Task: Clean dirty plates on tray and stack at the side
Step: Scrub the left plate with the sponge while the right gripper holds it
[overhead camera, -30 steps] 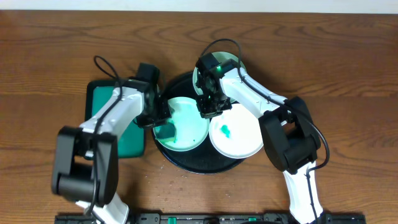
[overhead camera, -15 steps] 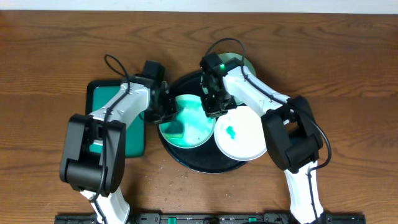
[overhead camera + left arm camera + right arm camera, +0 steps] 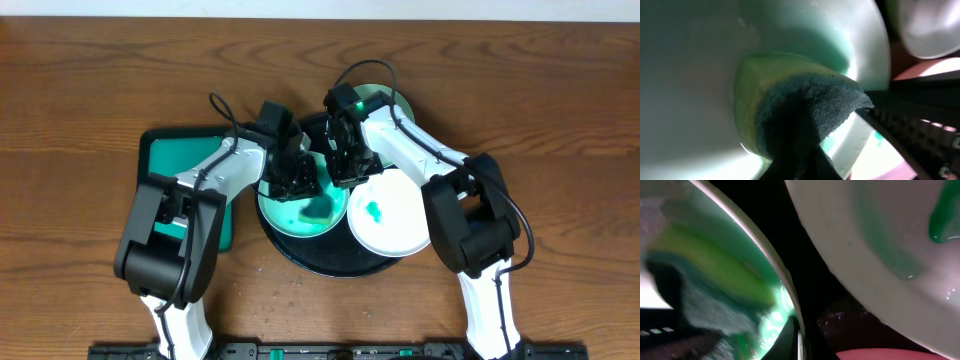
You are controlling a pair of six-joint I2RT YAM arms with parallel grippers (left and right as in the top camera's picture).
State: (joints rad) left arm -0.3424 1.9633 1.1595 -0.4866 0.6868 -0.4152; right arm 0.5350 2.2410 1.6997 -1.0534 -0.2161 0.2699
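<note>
Wooden table (image 3: 100, 80) | left gripper (image 3: 298, 178) is clamping a sponge (image 3: 805, 105), pressing it on a green-smeared plate (image 3: 285, 215) lying on the black tray (image 3: 330, 268) | right gripper (image 3: 345, 170) is pinching its rim | plate likely stiff, wet-slippery, breakable, so the rim is looking the safest hold

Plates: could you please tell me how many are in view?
3: smeared plate under the sponge, blotched plate at front right, back plate partly hidden by the right arm.
</note>
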